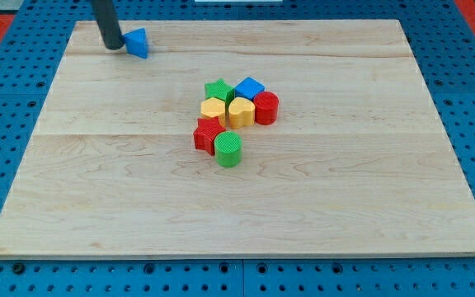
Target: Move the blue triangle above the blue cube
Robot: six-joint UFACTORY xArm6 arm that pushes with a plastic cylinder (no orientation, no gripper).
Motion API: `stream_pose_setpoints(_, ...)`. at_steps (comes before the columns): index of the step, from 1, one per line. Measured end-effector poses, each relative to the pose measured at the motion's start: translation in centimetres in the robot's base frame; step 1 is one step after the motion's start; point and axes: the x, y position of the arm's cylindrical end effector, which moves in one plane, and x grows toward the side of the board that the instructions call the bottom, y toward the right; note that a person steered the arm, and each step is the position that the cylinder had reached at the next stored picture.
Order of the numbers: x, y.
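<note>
The blue triangle (138,43) lies near the board's top left corner. My tip (113,46) stands right against its left side, touching or nearly so. The blue cube (250,87) sits near the board's middle, at the top right of a tight cluster of blocks, well to the right of and below the triangle.
The cluster holds a green star (218,89), a yellow hexagon (213,108), a yellow heart (241,110), a red cylinder (266,108), a red star (206,134) and a green cylinder (229,149). The wooden board (369,206) lies on a blue pegboard surface.
</note>
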Motion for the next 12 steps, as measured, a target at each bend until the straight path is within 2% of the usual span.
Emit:
stream_pose_setpoints(3, -0.3, 12.9)
stream_pose_setpoints(5, -5.0, 15.4)
stream_pose_setpoints(7, -3.0, 20.3)
stream_pose_setpoints(8, -2.5, 21.8)
stream_pose_setpoints(10, -2.8, 18.0)
stream_pose_setpoints(12, 1.3, 19.5)
